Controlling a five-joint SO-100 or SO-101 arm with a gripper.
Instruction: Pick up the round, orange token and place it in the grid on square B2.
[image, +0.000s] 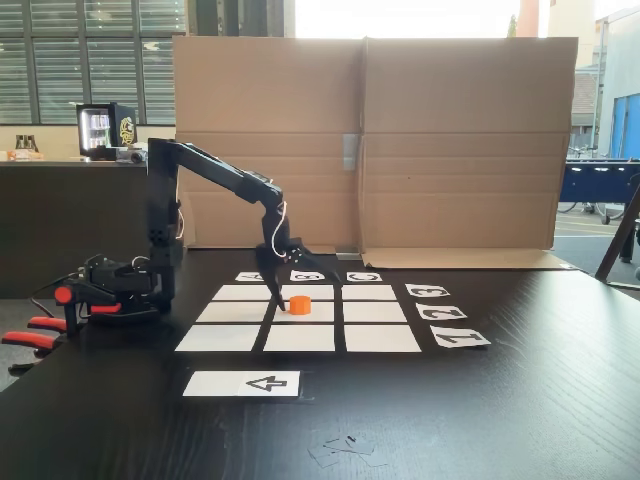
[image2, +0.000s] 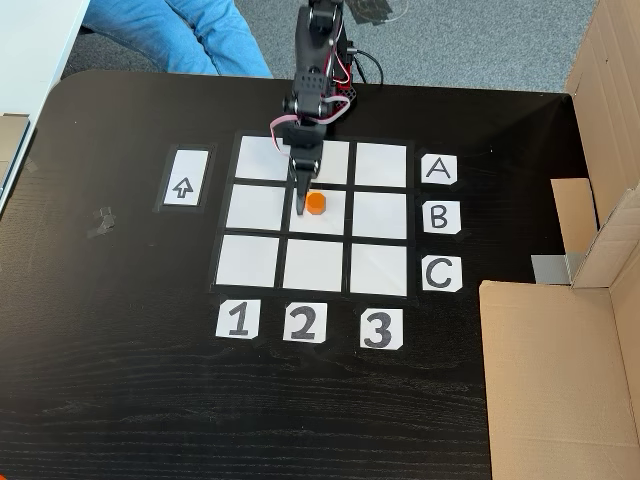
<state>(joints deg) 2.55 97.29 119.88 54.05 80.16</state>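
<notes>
The orange token (image: 300, 305) (image2: 316, 203) rests flat on square B2 (image: 322, 313) (image2: 322, 226), the centre rectangle of the white 3x3 grid (image: 219, 338) (image2: 250, 260). My black gripper (image: 296, 286) (image2: 306, 200) hangs low over that square, reaching in from the arm's base side. One finger (image: 273, 296) (image2: 302, 203) points down to the paper right beside the token. The other jaw is spread away and raised in the fixed view from the table's front. The gripper is open, with nothing gripped.
A white strip with a black arrow (image: 242, 383) (image2: 183, 187) lies beside the grid. Letter labels (image2: 440, 220) and number labels (image2: 303, 323) edge it. A cardboard wall (image: 400, 140) (image2: 560, 370) stands behind. Orange-handled clamps (image: 40, 330) and a person's blue-trousered legs (image2: 180, 30) are near the base.
</notes>
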